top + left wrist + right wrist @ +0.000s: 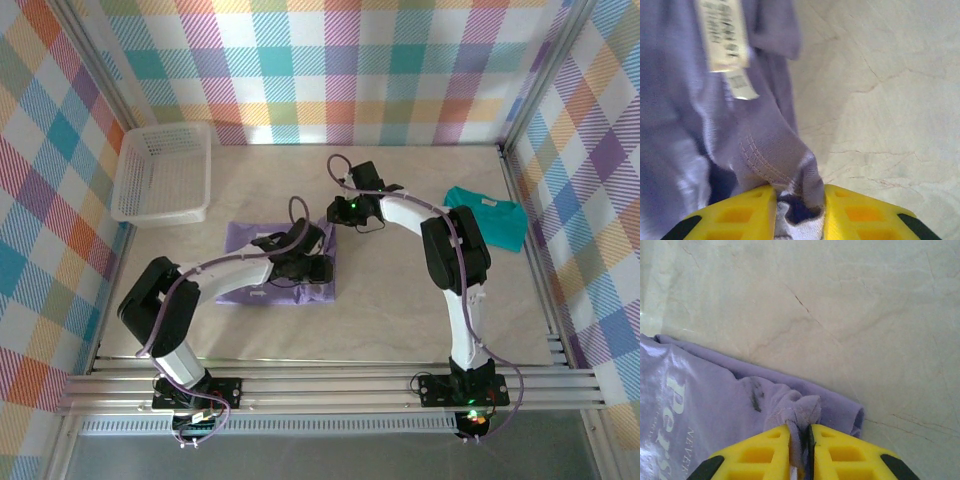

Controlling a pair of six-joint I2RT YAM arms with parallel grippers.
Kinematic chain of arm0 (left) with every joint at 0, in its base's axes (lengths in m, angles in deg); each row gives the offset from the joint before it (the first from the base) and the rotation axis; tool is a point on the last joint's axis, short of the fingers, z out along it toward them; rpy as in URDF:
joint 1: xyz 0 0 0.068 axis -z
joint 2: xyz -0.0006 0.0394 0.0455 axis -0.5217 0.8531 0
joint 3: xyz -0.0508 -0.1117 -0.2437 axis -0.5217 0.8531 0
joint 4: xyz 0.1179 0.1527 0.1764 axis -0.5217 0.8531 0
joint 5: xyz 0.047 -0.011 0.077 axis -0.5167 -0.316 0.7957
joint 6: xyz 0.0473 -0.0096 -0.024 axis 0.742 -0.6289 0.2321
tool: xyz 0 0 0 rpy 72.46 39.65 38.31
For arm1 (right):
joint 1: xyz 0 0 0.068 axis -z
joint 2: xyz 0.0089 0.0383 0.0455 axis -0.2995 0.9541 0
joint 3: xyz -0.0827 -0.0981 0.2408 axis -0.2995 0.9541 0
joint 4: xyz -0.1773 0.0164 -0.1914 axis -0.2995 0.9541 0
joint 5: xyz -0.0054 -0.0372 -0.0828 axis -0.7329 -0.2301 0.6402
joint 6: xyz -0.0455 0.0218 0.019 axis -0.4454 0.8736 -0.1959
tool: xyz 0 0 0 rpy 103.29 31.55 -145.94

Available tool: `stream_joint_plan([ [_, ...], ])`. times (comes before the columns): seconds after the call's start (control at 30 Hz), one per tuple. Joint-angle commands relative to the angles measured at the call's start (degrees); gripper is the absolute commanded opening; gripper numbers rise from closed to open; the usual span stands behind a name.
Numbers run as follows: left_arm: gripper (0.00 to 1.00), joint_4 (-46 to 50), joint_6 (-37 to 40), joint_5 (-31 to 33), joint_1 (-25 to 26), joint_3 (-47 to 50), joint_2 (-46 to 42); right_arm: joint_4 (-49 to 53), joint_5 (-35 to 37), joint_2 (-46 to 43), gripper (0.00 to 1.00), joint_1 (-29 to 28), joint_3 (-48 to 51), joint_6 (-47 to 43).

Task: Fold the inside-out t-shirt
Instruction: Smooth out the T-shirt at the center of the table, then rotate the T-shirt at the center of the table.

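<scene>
two grippers bite one edge of the inside-out t-shirt, the edge turned away from the white basket. seen from above, the lavender shirt lies flat in a neat rectangle on the table just off the basket's near corner. the teal t-shirt lies well apart from the basket, past both arms. the right gripper is at the corner level with the basket's front rim, the left gripper a little farther from the basket, probably so the edge can be lifted evenly and carried over as a fold.

at the left wrist, the yellow fingers are partly closed on a stitched hem, bunched cloth filling the gap. a care label shows outward, so the seams face out.

at the right wrist, the fingers are almost together, pinching a thin tuck of cloth beside faint lettering.
</scene>
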Motion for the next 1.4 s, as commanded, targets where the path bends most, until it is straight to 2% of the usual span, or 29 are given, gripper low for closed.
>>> stream_joint_plan([
  [0.0, 0.30, -4.2, 3.8, -1.9, 3.3, -3.2, 2.6, 4.2, -0.3, 2.2, 0.21, 0.8, -3.8, -3.0],
  [0.1, 0.35, -6.5, 4.5, -5.1, 4.0, -3.9, 3.8, 6.6, 0.1, 2.4, 0.31, 2.0, -5.3, -4.4],
  [0.17, 0.43, -7.9, 4.8, -6.6, 4.0, -3.8, 2.7, 7.6, -0.5, 0.6, 0.38, 3.3, -5.0, -5.7],
  [0.23, 0.53, -7.9, 6.4, -6.7, 3.9, -3.3, -0.4, 8.0, -0.5, -3.4, 0.43, 4.5, -2.3, -7.7],
  [0.33, 0.57, -4.4, 8.3, -4.5, 1.4, -1.0, -7.6, 7.5, -0.6, -12.2, 0.48, 5.7, 5.7, -8.8],
  [0.4, 0.59, 0.1, 7.7, -2.3, -3.2, 1.7, -13.4, 6.2, -3.6, -18.6, 0.49, 5.8, 12.7, -8.7],
  [0.47, 0.63, 3.9, 5.1, -1.0, -10.4, 4.1, -17.8, 2.5, -9.1, -25.1, 0.49, 4.3, 20.6, -6.6],
  [0.53, 0.65, 6.1, 2.2, -2.7, -19.8, 5.7, -19.2, 0.0, -11.2, -28.6, 0.50, 0.1, 26.0, -4.3],
  [0.6, 0.65, 7.7, 1.7, -3.3, -26.1, 5.2, -17.5, -1.4, -11.6, -29.5, 0.50, -5.4, 28.2, -2.1],
  [0.7, 0.65, 7.5, 2.4, -2.9, -30.7, 3.3, -12.1, -7.3, -12.4, -28.2, 0.46, -11.6, 30.9, 4.2],
  [0.8, 0.64, 7.9, 3.2, -1.5, -33.6, 2.3, -5.9, -8.4, -11.8, -23.8, 0.43, -15.8, 30.8, 7.2],
  [0.9, 0.64, 8.1, 4.2, -0.3, -35.7, 3.5, -3.2, -7.4, -10.7, -19.6, 0.42, -16.7, 30.2, 8.7],
  [0.97, 0.63, 9.2, 5.4, 0.7, -35.7, 5.4, -3.1, -1.7, -6.6, -17.5, 0.41, -15.9, 28.3, 6.1],
  [1.03, 0.63, 9.7, 6.0, -1.5, -35.2, 8.5, -4.1, 3.5, -2.7, -15.4, 0.41, -14.0, 26.0, 3.0],
  [1.13, 0.63, 8.3, 4.0, -6.1, -31.0, 14.9, -8.3, 7.5, 1.3, -12.2, 0.39, -9.9, 23.4, 0.2],
  [1.23, 0.65, 2.6, -3.2, -10.2, -20.1, 20.5, -13.9, 11.0, 6.6, -9.0, 0.38, -5.7, 17.6, -3.9],
  [1.37, 0.67, -8.2, -11.2, -12.5, -4.6, 19.4, -14.2, 9.9, 5.4, -5.5, 0.41, -1.2, 5.7, -6.8],
])
